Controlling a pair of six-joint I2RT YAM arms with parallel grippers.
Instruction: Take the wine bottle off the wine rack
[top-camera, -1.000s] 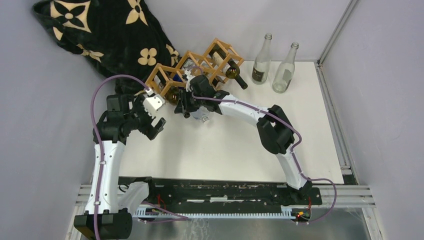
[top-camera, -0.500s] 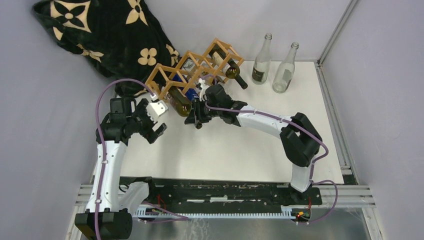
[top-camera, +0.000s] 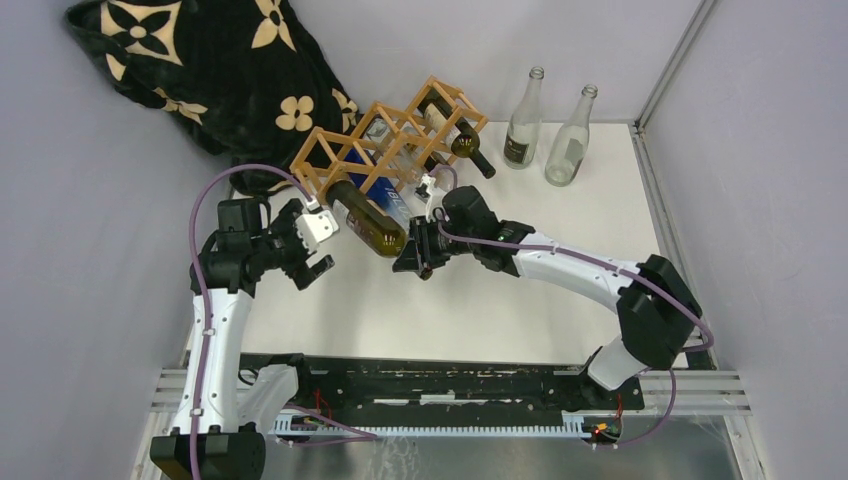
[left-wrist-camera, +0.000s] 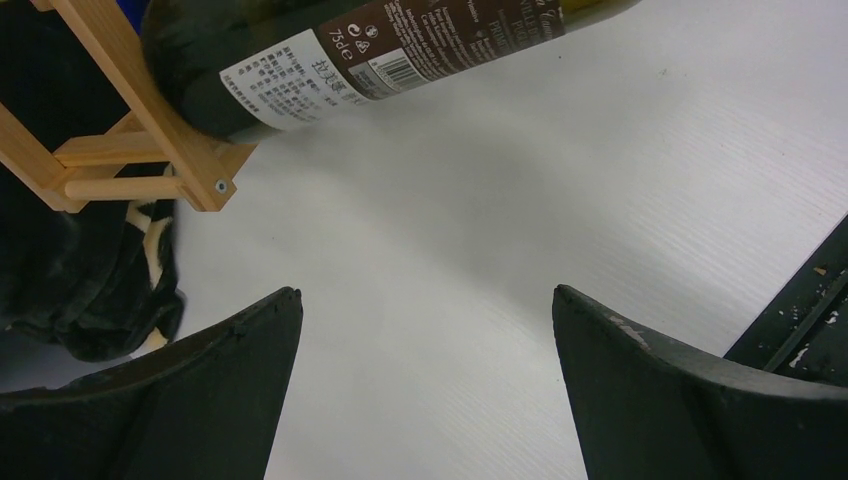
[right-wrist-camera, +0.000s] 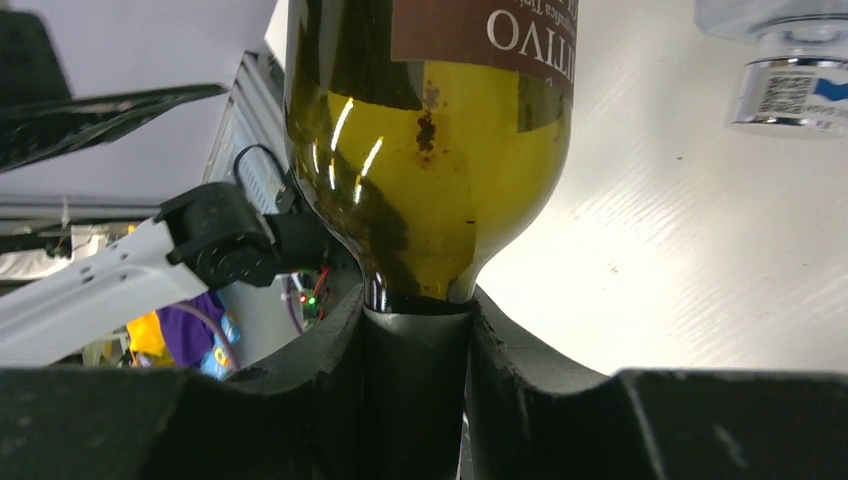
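Note:
The wooden wine rack (top-camera: 340, 152) lies at the back of the table against a black cloth. A dark green wine bottle (top-camera: 366, 220) with a brown label sticks out of its leftmost cell, most of its body drawn out. My right gripper (top-camera: 416, 250) is shut on the bottle's neck; the right wrist view shows the neck (right-wrist-camera: 415, 350) clamped between both fingers. My left gripper (top-camera: 318, 255) is open and empty, just left of the bottle. In the left wrist view the bottle (left-wrist-camera: 400, 55) and a rack corner (left-wrist-camera: 150, 150) lie ahead of the open gripper (left-wrist-camera: 425, 390).
Another dark bottle (top-camera: 470, 150) and a clear bottle (top-camera: 400, 190) rest in the rack. Two empty clear bottles (top-camera: 524, 120) (top-camera: 568, 135) stand upright at the back right. The black flowered cloth (top-camera: 200, 70) fills the back left corner.
My right gripper has pulled the wine bottle by its neck toward the front right, out of the rack cell. The left gripper stayed nearly in place beside the rack.

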